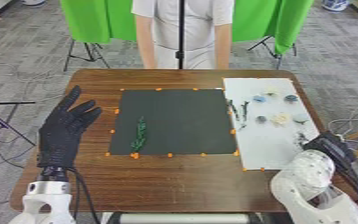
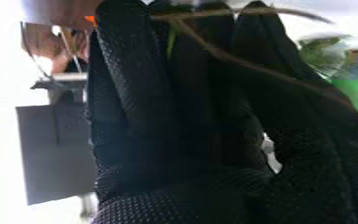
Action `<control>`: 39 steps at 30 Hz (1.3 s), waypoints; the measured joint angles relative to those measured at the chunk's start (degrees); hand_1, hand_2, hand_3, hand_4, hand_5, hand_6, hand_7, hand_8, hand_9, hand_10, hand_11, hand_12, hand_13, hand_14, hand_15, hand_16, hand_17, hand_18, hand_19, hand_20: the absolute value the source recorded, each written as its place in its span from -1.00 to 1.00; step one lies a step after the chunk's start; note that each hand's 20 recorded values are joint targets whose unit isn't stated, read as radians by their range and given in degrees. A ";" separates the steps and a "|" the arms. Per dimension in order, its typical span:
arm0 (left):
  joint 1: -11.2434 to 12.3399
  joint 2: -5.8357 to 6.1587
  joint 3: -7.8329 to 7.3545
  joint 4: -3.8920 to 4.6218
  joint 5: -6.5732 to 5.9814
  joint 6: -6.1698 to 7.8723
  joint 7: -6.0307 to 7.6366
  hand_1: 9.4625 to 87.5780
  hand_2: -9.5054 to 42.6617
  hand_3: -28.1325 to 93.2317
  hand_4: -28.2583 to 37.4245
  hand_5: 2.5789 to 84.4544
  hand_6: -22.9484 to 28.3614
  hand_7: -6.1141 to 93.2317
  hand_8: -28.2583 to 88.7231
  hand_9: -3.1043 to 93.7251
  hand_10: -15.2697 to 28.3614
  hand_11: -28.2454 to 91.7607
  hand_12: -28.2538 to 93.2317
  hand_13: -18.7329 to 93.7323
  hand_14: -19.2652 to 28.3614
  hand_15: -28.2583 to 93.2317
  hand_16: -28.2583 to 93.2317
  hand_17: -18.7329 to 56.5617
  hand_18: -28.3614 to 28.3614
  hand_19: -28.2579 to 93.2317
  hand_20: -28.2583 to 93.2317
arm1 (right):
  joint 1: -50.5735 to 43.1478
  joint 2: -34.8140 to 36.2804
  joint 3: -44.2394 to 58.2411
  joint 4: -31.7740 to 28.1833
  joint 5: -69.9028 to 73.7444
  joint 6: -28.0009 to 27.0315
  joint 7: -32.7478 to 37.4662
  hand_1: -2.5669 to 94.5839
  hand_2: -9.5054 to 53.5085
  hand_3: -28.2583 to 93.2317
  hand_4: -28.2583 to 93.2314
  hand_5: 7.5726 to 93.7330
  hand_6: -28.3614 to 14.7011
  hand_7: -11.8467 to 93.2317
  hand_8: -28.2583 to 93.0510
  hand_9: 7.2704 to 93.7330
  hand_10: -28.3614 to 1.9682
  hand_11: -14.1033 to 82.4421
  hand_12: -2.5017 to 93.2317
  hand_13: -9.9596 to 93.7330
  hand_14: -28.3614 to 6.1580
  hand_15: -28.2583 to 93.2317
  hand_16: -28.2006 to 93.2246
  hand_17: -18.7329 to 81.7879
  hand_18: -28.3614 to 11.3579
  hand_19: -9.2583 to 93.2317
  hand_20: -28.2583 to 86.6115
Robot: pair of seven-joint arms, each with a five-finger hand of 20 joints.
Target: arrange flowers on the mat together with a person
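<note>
The left hand (image 1: pixel 62 129) is held open, fingers apart. The right hand (image 1: pixel 332 150) is seen straight-fingered, crossed by a stem (image 2: pixel 213 49); whether gripped cannot be told.

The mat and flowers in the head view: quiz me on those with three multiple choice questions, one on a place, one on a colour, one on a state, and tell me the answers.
1. Where does the green sprig lie?
A) on the floor
B) on the dark mat
C) in a vase

2. What colour is the sheet under the loose flowers?
A) white
B) red
C) yellow

3. How is the left robot hand?
A) curled into a fist
B) wrapped round a flower
C) open, holding nothing

Answers:
1: B, the sprig's whole length shows against the dark mat, toward its left side.
2: A, the sheet shows white between and around the flowers.
3: C, its fingers are extended, with nothing in their grasp.
</note>
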 measured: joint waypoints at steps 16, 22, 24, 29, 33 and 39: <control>0.73 0.04 -0.79 -0.84 -0.05 0.60 -0.05 -0.68 -0.26 0.66 -1.00 -0.27 0.15 -0.65 -0.67 -0.21 0.59 -0.10 -0.36 -0.17 0.87 0.23 -0.67 -0.63 0.98 0.52 -0.74 | -0.85 3.52 -1.57 -4.95 -6.91 4.48 1.39 0.25 -0.99 0.50 -0.99 0.76 0.27 -0.37 -0.53 0.87 0.04 -0.16 -0.44 0.72 0.11 0.41 -0.26 0.03 -0.73 0.95 -0.60; 1.87 0.63 -1.86 -1.86 -0.21 1.78 -0.08 -0.68 -0.26 0.66 -1.00 -0.26 0.15 -0.65 -0.67 -0.21 0.59 -0.10 -0.36 -0.17 0.87 0.23 -0.67 -0.63 0.99 0.52 -0.74 | 5.31 6.31 -8.36 -11.56 -6.14 4.26 -0.04 0.25 -1.00 0.50 -0.97 0.78 0.27 -0.38 -0.52 0.88 0.02 -0.14 -0.44 0.73 0.08 0.43 -0.25 0.04 -0.77 0.97 -0.60; 2.28 0.94 -2.18 -2.16 -0.31 2.25 -0.04 -0.68 -0.26 0.66 -1.00 -0.27 0.15 -0.64 -0.67 -0.21 0.59 -0.10 -0.36 -0.17 0.87 0.23 -0.67 -0.63 0.99 0.52 -0.74 | 9.37 6.13 -11.82 -11.81 -4.65 4.05 -2.59 0.25 -1.00 0.50 -0.97 0.77 0.27 -0.38 -0.51 0.89 0.02 -0.14 -0.45 0.73 0.07 0.43 -0.25 0.04 -0.77 0.97 -0.60; 2.97 1.80 -2.43 -2.58 -0.68 3.19 0.30 -0.68 -0.26 0.66 -1.00 -0.26 0.15 -0.64 -0.67 -0.21 0.60 -0.10 -0.36 -0.17 0.88 0.23 -0.67 -0.63 0.99 0.52 -0.74 | 19.77 3.01 -20.70 -8.92 0.67 2.63 -11.92 0.25 -1.00 0.49 -0.96 0.77 0.27 -0.38 -0.51 0.88 0.02 -0.12 -0.47 0.73 0.08 0.44 -0.25 0.04 -0.77 0.97 -0.60; 3.21 2.57 -2.31 -2.67 -1.05 3.67 1.09 -0.68 -0.26 0.66 -1.00 -0.26 0.15 -0.64 -0.67 -0.20 0.60 -0.11 -0.36 -0.16 0.90 0.23 -0.67 -0.63 1.00 0.52 -0.74 | 26.27 -2.04 -27.42 -4.22 2.52 0.51 -16.84 0.24 -1.00 0.49 -0.95 0.77 0.28 -0.37 -0.51 0.88 0.02 -0.10 -0.48 0.73 0.08 0.44 -0.25 0.04 -0.77 0.98 -0.60; 2.64 4.87 -0.66 -2.64 -1.88 4.56 2.76 -0.68 -0.26 0.66 -1.00 -0.26 0.15 -0.63 -0.67 -0.18 0.61 -0.11 -0.35 -0.15 0.92 0.24 -0.67 -0.63 1.00 0.53 -0.75 | 32.65 -8.90 -36.73 1.89 2.64 -3.34 -19.90 0.23 -0.99 0.49 -0.94 0.77 0.27 -0.36 -0.51 0.88 0.02 -0.08 -0.51 0.73 0.08 0.44 -0.25 0.04 -0.76 0.97 -0.61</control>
